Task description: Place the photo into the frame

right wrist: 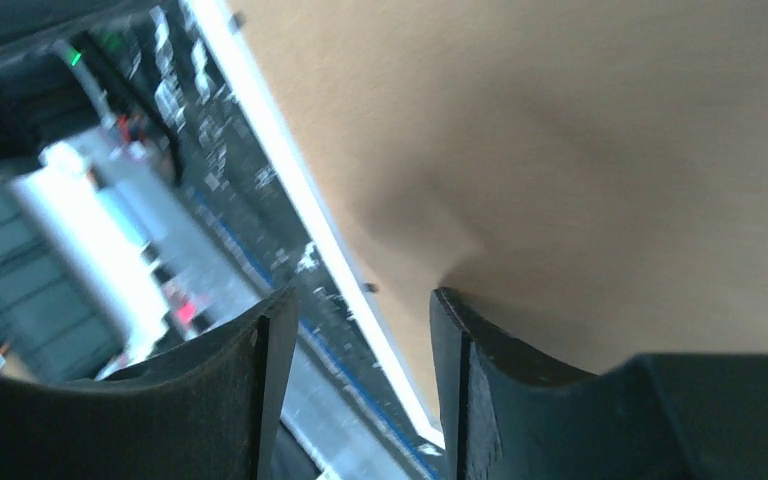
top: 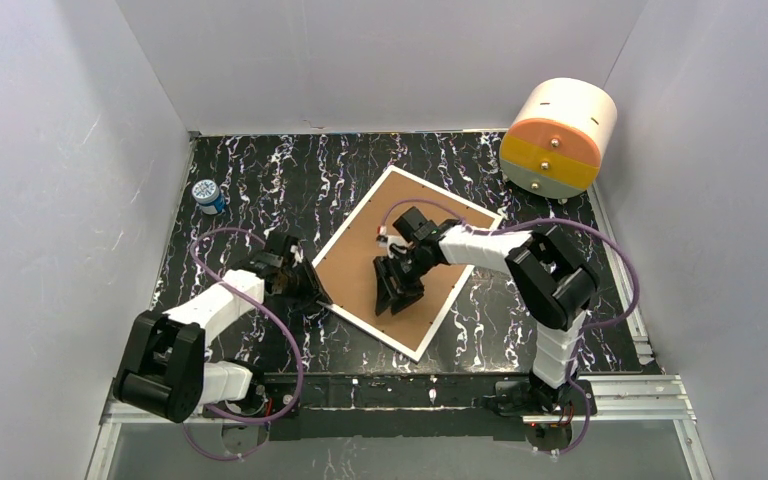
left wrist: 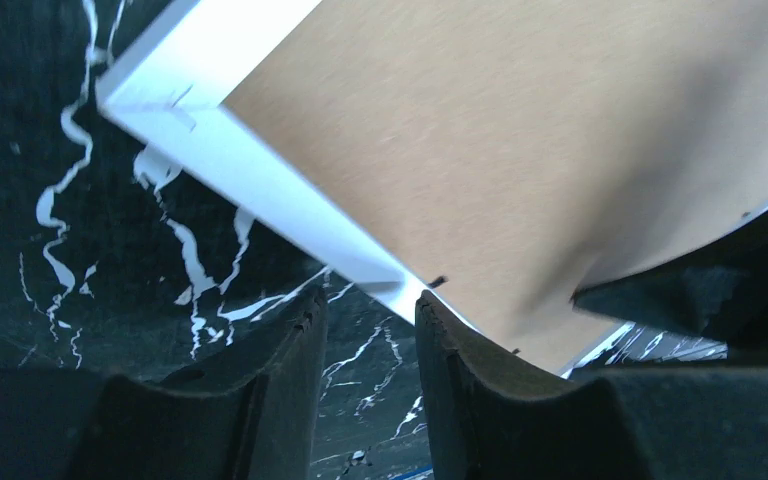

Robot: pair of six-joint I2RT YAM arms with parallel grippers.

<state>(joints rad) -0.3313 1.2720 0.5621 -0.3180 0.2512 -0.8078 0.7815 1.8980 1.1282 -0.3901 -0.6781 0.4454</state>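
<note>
The frame (top: pixel 358 262) lies flat and turned diagonally in the middle of the black marbled table, brown fibreboard back up inside a narrow white rim. The photo is hidden. My left gripper (top: pixel 310 290) is low at the frame's left edge. In the left wrist view the left gripper (left wrist: pixel 370 305) is open over bare table, its right finger against the white rim of the frame (left wrist: pixel 520 130). My right gripper (top: pixel 397 300) hovers open over the brown back. In the right wrist view the right gripper (right wrist: pixel 360 295) holds nothing, close to the frame (right wrist: pixel 580 130) near its rim.
A rounded white drawer unit with coloured drawers stands at the back right corner. A small blue-and-white cup (top: pixel 207 196) sits at the back left. White walls close in three sides, and a metal rail (top: pixel 620 392) runs along the near edge.
</note>
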